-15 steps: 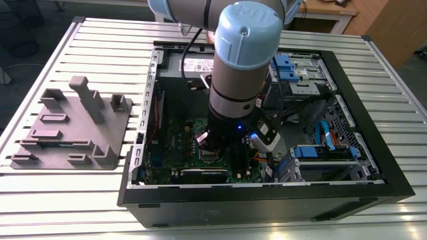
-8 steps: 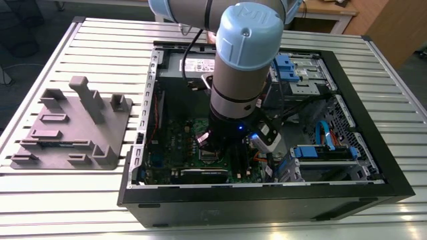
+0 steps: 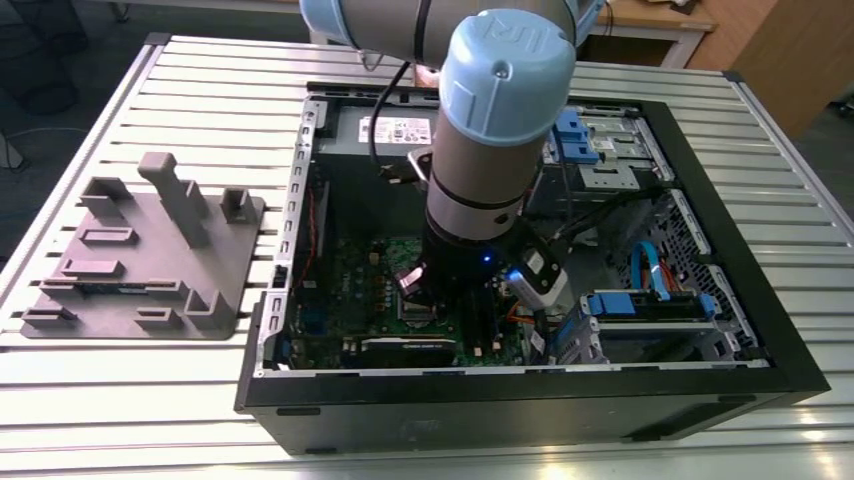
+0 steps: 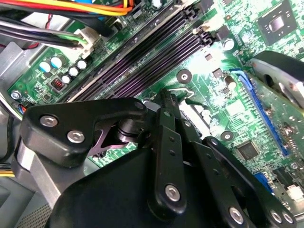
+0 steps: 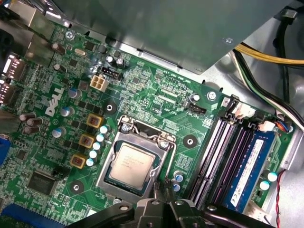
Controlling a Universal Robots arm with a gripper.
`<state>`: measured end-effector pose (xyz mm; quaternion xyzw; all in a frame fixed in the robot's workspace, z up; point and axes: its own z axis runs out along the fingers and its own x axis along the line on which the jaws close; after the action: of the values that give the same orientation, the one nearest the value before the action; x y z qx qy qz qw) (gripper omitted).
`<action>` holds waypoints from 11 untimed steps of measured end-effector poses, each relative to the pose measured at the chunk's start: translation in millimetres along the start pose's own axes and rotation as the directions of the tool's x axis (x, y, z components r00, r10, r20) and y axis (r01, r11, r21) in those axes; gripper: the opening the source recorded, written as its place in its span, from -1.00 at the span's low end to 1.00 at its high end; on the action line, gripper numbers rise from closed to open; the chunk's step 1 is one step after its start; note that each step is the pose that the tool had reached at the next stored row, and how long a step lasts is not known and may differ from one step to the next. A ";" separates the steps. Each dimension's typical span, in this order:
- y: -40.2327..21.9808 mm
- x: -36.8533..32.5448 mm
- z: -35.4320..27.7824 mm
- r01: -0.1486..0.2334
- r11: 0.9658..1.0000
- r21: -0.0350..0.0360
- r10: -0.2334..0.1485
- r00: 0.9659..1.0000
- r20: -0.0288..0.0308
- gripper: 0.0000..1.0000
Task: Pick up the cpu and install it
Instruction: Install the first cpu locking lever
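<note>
– Black gripper [image 5: 160,187] links are filling the near edge in both wrist views. What is lying below, from big to small?

– Computer case [image 3: 534,385] is lying open on the slatted table [image 3: 134,400], and the arm [image 3: 487,150] is reaching down into it. Inside, the green motherboard [image 5: 156,95] is lying flat. On it the silver socket frame [image 5: 107,175] is sitting, and the cpu [image 5: 130,164] is resting inside this frame, its metal top facing up.

– And the pincer, how is it standing?

– Its fingertips [image 5: 156,186] are pressing together, almost no gap, and they are gripping nothing. They are hanging just beside the frame's edge, apart from the cpu.

– And outside the case?

– Grey fixture [image 3: 134,260] is standing on the exterior view's left.
</note>
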<state>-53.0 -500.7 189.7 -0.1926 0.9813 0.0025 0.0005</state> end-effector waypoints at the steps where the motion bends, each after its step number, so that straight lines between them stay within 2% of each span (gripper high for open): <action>1: -0.8 0.3 0.0 0.000 1.000 0.000 0.000 1.000 0.000 -0.79; 11: -4.4 1.3 0.4 0.000 1.000 -0.001 0.000 1.000 0.000 -0.79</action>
<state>-52.5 -505.3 189.3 -0.1926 0.9813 0.0031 0.0005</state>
